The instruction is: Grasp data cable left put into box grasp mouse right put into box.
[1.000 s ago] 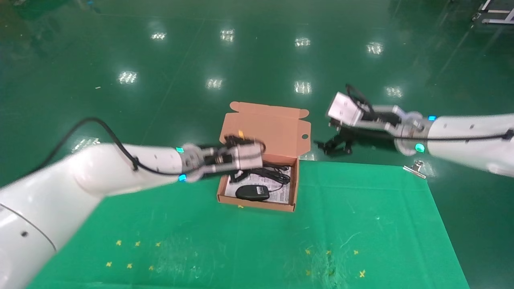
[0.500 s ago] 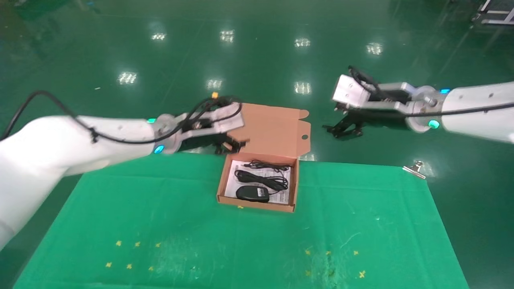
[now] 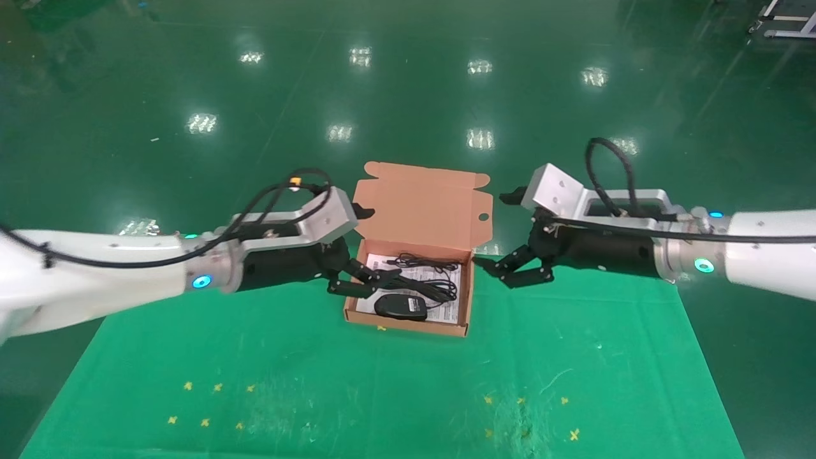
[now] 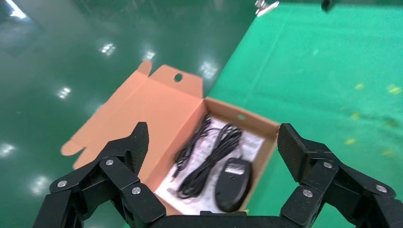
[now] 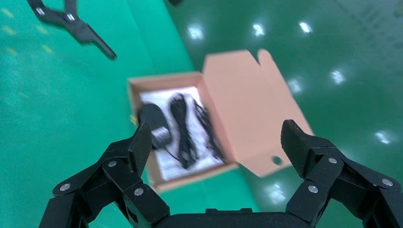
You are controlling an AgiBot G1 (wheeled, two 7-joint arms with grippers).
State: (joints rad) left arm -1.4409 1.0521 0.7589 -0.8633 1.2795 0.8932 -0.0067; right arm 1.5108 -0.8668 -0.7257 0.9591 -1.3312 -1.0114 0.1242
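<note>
Both my grippers, left (image 3: 357, 280) and right (image 3: 519, 268), hang wide open and empty beside the box (image 3: 468, 299); cable (image 3: 421, 284) and mouse (image 3: 400, 306) inside.

A glossy dark-green floor (image 3: 395, 83) mirrors rows of ceiling lights beyond the green-covered table (image 3: 382, 395).

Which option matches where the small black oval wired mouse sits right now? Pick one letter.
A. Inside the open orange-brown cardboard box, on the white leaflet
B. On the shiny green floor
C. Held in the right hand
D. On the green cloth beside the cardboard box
A: the small black oval wired mouse lies inside the open orange-brown cardboard box on the white leaflet, next to the bundled black cable; both hands are open and hold nothing.
</note>
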